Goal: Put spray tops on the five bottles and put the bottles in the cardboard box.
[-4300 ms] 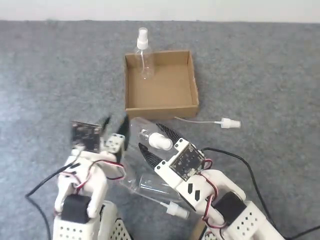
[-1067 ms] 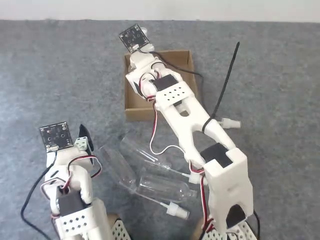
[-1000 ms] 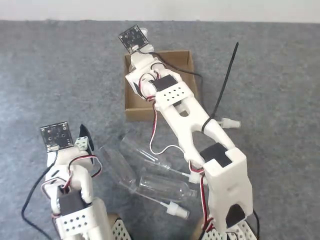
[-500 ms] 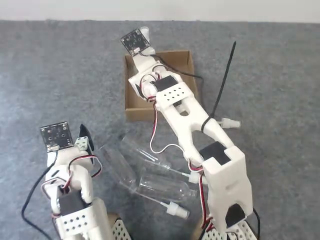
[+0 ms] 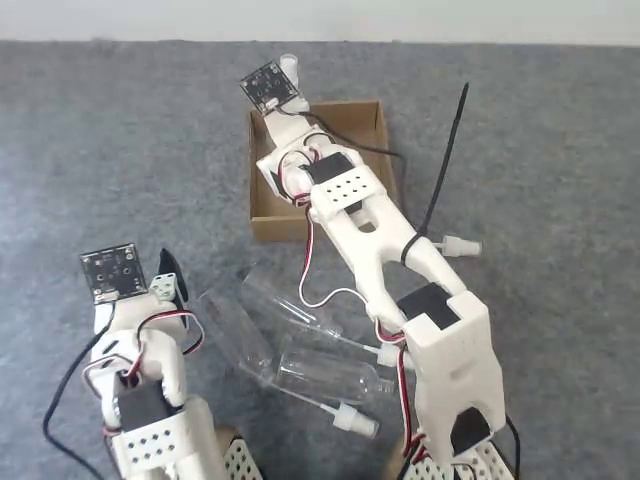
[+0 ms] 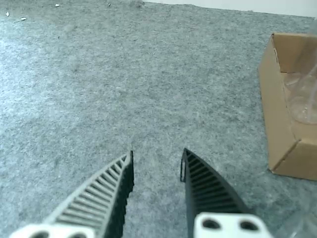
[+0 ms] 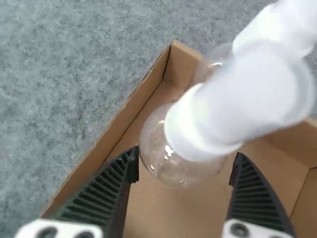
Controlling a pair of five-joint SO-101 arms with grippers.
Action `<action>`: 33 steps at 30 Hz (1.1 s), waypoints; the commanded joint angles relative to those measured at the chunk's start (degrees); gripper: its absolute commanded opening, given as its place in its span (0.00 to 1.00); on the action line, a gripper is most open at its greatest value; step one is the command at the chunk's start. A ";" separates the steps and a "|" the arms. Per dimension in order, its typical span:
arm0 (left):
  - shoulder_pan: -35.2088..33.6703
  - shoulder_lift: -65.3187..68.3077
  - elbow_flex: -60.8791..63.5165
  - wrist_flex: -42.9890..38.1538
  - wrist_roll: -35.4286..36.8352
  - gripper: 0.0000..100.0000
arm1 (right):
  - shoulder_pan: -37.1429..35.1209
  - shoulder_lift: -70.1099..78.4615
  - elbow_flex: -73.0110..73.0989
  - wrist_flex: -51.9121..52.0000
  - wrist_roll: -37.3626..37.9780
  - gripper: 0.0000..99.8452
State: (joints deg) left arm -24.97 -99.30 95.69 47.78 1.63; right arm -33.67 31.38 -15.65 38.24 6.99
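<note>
The right tool (image 7: 185,156) hangs over the far left corner of the cardboard box (image 7: 124,129). Its fingers (image 7: 116,191) are spread to either side of a clear bottle (image 7: 173,163), just beside its shoulders; whether they touch the plastic cannot be told. The bottle stands upright inside that corner, long axis vertical, and its white spray top (image 7: 233,109) points straight up toward the wrist camera. In the high view another bottle's spray top (image 5: 290,66) shows past the wrist, above the far left corner of the box (image 5: 382,160).

The left tool (image 6: 157,154) sits over bare grey tabletop (image 6: 99,74) with its fingers (image 6: 111,188) parted and nothing between them, well apart from the box (image 6: 277,104).

In the high view, three uncapped bottles lie on their sides between the two arms, close together. All three have their long axes slanting from far left to near right: one (image 5: 226,330) is nearest the left arm, one (image 5: 285,300) is nearer the box, and one (image 5: 330,372) is beside the right arm's base.

A loose spray top (image 5: 358,420) lies just beside that last bottle. Another loose top (image 5: 460,245) lies to the right of the right arm, near the box's front right corner.
</note>
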 commanded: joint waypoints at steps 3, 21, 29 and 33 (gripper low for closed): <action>-0.18 -0.79 -0.57 -1.58 -0.53 0.15 | -0.57 -7.52 -2.02 6.11 -0.44 0.26; -0.09 -0.79 -0.57 -1.67 -0.53 0.15 | -0.04 -20.35 -1.93 23.52 -0.35 0.25; -0.09 -0.79 -0.57 -1.76 -0.53 0.15 | -0.04 -29.32 -1.76 35.38 -0.18 0.25; -0.09 -0.79 -0.57 -1.76 -0.53 0.15 | -0.04 -33.01 -1.67 41.98 -0.09 0.25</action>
State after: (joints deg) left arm -24.97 -99.30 95.69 47.78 1.63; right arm -33.58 5.36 -15.65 74.37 7.16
